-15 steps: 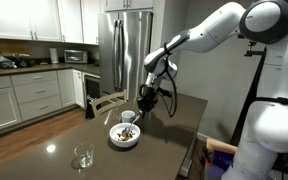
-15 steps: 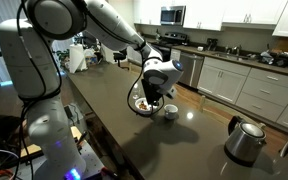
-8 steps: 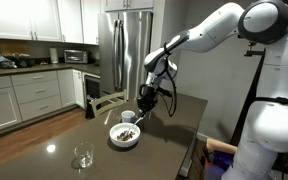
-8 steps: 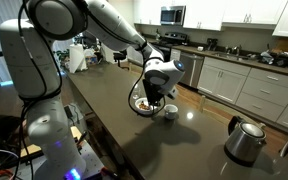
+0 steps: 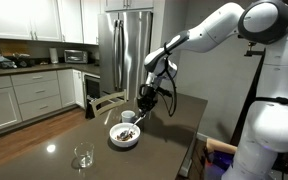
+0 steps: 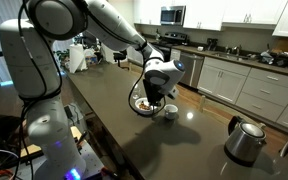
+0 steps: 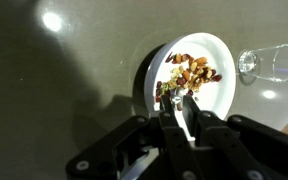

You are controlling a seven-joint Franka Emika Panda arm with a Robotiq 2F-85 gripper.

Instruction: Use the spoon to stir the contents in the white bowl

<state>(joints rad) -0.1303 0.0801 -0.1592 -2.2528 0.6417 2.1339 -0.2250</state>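
The white bowl (image 7: 220,92) fills the upper right of the wrist view, with the contents (image 7: 190,72), brown and tan chunks, heaped in it. My gripper (image 7: 178,101) hangs over the bowl's near rim, its two dark fingers close together. A thin pale strip between them looks like the spoon (image 7: 180,118); its lower end is lost among the chunks. Both exterior views show the gripper (image 5: 144,103) (image 6: 154,95) low over the bowl (image 5: 125,138) (image 6: 140,106).
A small white cup (image 5: 129,117) (image 6: 169,112) stands just beside the bowl. A clear glass (image 5: 82,157) (image 7: 264,62) stands nearer the dark table's (image 5: 174,125) edge. A steel kettle (image 6: 245,140) sits further along. A chair back (image 5: 104,101) rises behind the table.
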